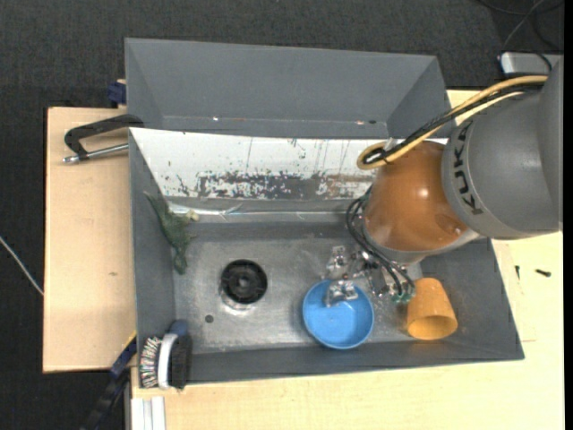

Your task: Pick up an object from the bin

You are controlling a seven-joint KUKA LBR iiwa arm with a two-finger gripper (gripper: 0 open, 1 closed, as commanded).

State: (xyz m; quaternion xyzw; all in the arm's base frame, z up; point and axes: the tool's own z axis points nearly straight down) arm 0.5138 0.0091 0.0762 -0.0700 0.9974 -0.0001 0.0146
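While the gripper [341,294] is hanging low over the blue bowl [336,329] near the front of the bin [277,328], I cannot tell whether it is released or clenched. The bowl is seemingly resting unlifted, so grasping and raising are remaining. An orange cup [430,311] is lying just beside; a black disc [243,281] is sitting apart.

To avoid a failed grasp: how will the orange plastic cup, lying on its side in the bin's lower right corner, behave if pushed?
The orange plastic cup lies on its side, so it would probably roll, curving since it tapers. It looks hollow and thin, so likely light and easily shoved.
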